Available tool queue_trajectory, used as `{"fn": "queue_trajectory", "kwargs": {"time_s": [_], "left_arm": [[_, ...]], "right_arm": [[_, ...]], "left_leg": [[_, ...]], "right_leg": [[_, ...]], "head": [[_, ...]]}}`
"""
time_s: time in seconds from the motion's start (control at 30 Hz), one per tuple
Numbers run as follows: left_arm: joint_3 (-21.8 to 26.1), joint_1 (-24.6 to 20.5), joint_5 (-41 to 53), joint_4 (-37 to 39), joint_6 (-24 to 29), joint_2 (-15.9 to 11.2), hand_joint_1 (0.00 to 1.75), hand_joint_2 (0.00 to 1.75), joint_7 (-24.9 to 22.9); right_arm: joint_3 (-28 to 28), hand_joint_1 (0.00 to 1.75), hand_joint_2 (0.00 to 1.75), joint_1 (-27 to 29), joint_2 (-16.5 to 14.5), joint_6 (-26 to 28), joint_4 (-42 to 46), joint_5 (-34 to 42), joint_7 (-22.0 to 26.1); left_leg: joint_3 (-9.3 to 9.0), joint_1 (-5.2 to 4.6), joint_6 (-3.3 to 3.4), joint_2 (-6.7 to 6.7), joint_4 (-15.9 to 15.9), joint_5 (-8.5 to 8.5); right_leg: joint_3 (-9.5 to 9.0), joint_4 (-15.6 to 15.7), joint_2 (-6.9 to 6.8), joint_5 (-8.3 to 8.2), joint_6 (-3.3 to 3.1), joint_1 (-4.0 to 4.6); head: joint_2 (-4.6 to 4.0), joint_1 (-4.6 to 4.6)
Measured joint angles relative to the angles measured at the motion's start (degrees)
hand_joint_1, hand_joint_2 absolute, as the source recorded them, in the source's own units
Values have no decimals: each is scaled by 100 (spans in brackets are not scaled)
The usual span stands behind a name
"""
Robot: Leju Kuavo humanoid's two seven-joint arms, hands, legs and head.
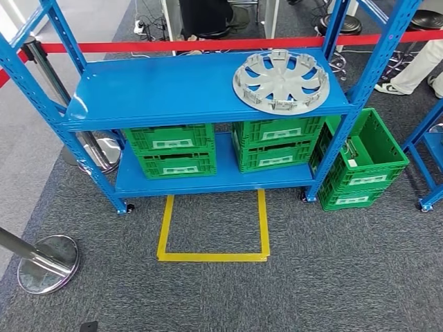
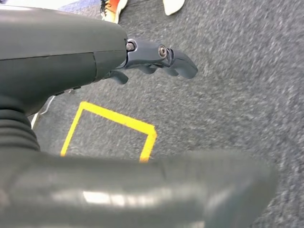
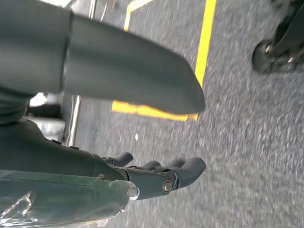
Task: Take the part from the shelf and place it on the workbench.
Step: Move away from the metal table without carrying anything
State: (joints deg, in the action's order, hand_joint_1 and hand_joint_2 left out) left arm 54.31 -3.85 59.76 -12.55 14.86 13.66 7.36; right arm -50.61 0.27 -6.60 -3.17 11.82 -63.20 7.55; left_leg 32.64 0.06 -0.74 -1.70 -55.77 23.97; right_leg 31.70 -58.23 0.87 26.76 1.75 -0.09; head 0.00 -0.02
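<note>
A silver wheel cover [image 1: 281,80], the part to be moved, lies flat on the top board of a blue steel shelf [image 1: 156,90], toward the shelf's right end and close to its right upright. Beneath that board, two stacks of green plastic crates [image 1: 171,149] stand side by side on the shelf's lower level, and another green crate [image 1: 365,160], open at the top, stands on the carpet just outside the shelf's right leg. A square outline of yellow tape [image 1: 213,256] marks the grey carpet directly in front of the shelf. A red barrier belt [image 1: 156,46] runs behind the shelf, and a chrome stanchion base [image 1: 48,263] stands on the carpet off the shelf's front left corner.

Both of the robot's hands hang above the carpet, well apart from the shelf. The left hand [image 2: 157,59] holds nothing, its dark fingers stretched out and lightly spread above the carpet near the yellow tape. The right hand [image 3: 157,173] is likewise empty, fingers extended and apart, thumb held clear of them.
</note>
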Motion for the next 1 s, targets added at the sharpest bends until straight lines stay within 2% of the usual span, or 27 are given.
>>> {"fn": "queue_trajectory", "kwargs": {"time_s": [0.07, 0.1, 0.23, 1.0], "left_arm": [[33, 1, -67, 0, -115, 2, 0, 0, -26], [58, 0, -106, 0, -163, 4, 0, 0, -30], [135, 3, -118, 0, -376, 3, 0, 0, -46], [201, 3, -112, 0, -434, -7, 0, 0, -43]], "right_arm": [[-15, 0, 0, -9, -3, 130, 0, 8, 10], [-33, 0, 0, -16, -4, 167, 0, 39, 5], [-103, 0, 0, -37, -6, 184, 0, 78, -50], [-223, 0, 0, -69, -33, 113, 2, 49, 11]], "left_leg": [[2, 11, -81, 0, 16, -8], [2, 14, -104, 0, 19, -10], [4, 14, -126, 0, 21, -12], [12, -7, -111, 0, 18, -20]], "right_leg": [[9, -4, -2, -4, -12, 8], [11, -5, -1, -5, -16, 10], [10, -6, -3, -10, -20, 7], [12, 5, -3, -28, -1, -19]], "head": [[0, 1], [0, 2], [0, 4], [0, 4]]}}
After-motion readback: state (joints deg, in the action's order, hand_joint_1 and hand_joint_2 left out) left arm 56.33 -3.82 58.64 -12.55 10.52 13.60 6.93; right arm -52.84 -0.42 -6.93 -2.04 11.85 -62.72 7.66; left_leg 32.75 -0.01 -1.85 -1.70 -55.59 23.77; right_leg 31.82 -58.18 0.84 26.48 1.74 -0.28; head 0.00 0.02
